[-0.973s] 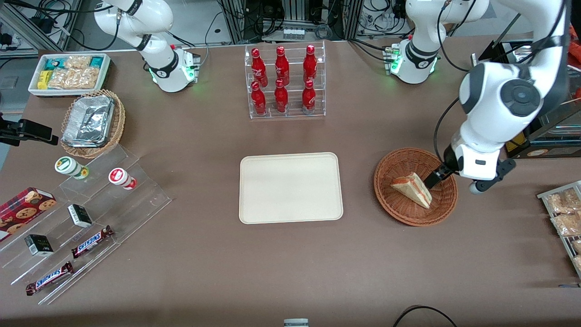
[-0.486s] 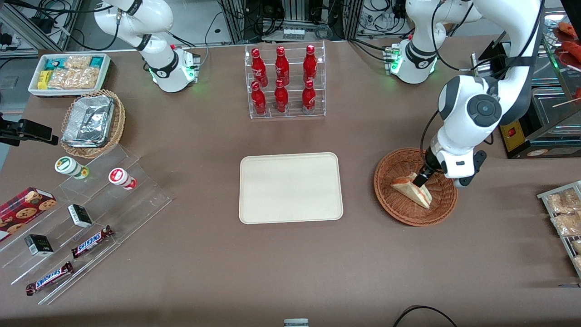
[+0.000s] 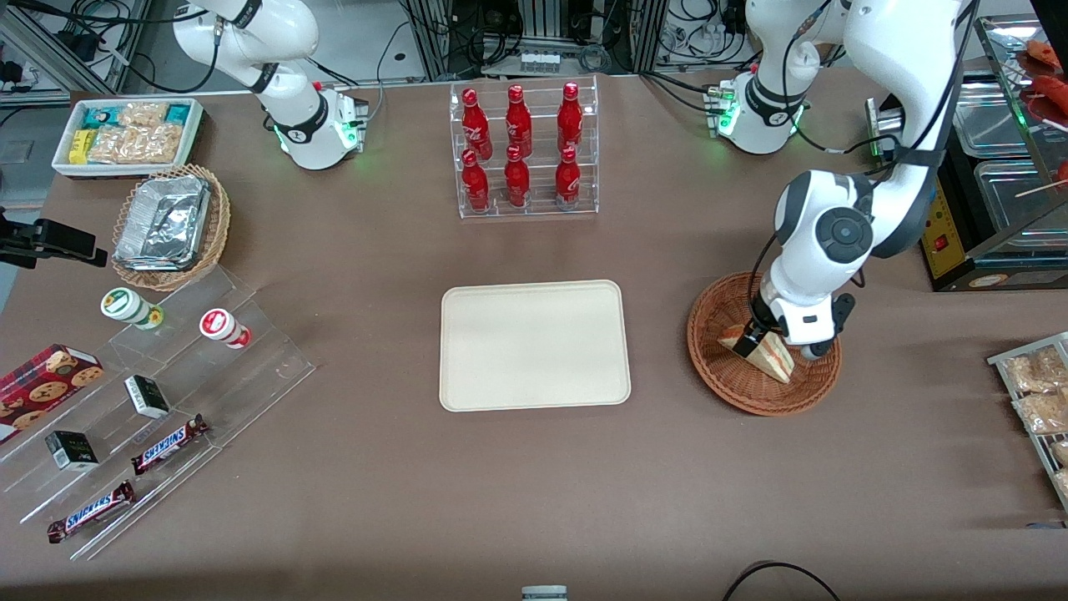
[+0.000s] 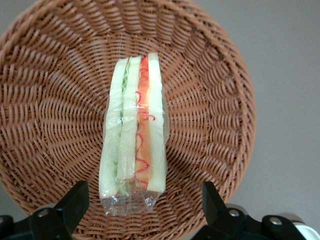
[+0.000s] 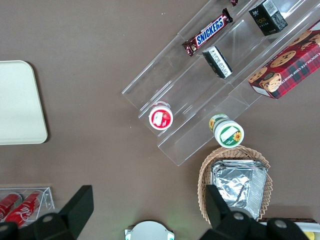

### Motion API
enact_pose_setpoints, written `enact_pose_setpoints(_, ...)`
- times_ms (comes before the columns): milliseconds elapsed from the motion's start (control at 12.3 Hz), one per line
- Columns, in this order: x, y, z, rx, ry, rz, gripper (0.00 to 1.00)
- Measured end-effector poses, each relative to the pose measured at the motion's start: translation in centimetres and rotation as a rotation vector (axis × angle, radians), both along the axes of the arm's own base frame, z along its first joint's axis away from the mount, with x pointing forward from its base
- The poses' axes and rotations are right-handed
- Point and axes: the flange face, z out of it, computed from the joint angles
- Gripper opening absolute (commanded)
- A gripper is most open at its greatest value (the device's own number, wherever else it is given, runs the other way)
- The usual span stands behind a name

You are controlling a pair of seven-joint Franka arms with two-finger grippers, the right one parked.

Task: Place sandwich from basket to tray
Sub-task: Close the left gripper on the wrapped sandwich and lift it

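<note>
Sandwich lies wrapped in the basket; my end effector hangs just above, fingers spread wide either side. Judged light, soft, film slippery: grip gently across both bread faces.

A clear rack holds 6 red bottles. Toward the parked arm's end: a white bin of snack packets, a tan basket with a foil container, and clear steps bearing 2 Snickers bars, a cookie box and 2 jars.
</note>
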Motion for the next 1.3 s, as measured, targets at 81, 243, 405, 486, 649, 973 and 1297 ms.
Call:
enact_pose_setpoints(81,0.0,0.1,-0.2,0.000,0.000,0.002,1.00)
enact_pose_setpoints(243,0.2,0.6,-0.2,0.001,-0.003,0.012,1.00)
enact_pose_setpoints(405,0.5,1.3,-0.3,0.003,-0.006,0.026,0.96)
enact_pose_setpoints(486,0.7,1.7,-0.5,0.002,-0.013,0.032,0.79)
enact_pose_setpoints(649,0.8,1.9,-1.4,0.002,-0.012,0.036,0.00)
enact_pose_setpoints(973,0.8,1.8,-2.1,0.005,0.000,0.033,0.00)
enact_pose_setpoints(1297,1.9,0.6,1.6,0.044,0.067,-0.002,0.00)
